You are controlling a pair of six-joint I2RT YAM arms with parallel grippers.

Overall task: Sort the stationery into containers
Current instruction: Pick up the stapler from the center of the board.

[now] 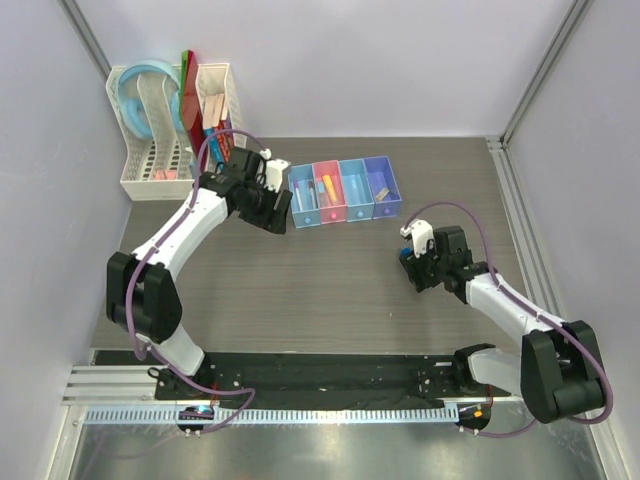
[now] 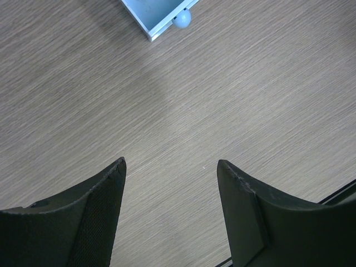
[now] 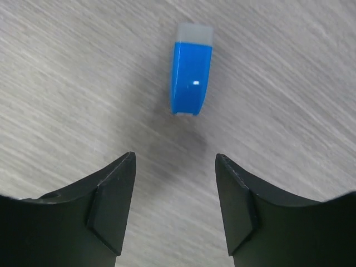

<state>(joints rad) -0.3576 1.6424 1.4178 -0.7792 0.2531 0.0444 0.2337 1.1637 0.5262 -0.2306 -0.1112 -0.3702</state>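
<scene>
Right gripper: the right gripper point(image 3: 175, 158) has its two fingers spread wide, and there is nothing between them. It points down at the table point(image 1: 330, 290).
Blue block: the blue block point(image 3: 191, 75) lies flat on the bare wood, just past the fingertips and not between them. Its pale cap end points away. It is not in any bin.
Why so wide: I think the fingers are spread to fit around the block's two long sides.
Left gripper: the left gripper point(image 2: 171, 164) is also spread wide and holds nothing. It hangs over bare wood by the left end of the bins.
Why there: my guess is that it waits close to the bins, out of the other arm's way.
Bins: the row of bins point(image 1: 346, 217) sits at the far side of the table, well apart from the block. The colours are light blue, pink, light blue, violet-blue. An orange-yellow piece point(image 1: 327, 185) lies in the pink one and a tan piece point(image 1: 380, 190) in the violet-blue one (the other bits are too small to name).
How far along: the block looks like the only piece left out, so the sorting seems nearly done.
Next move: the fingers would need to slide forward and go lower.
What could go wrong: the block looks smooth and shiny, so it might slip or spin.
Rack: the white rack point(image 1: 150, 185) stands in the back left corner.
</scene>
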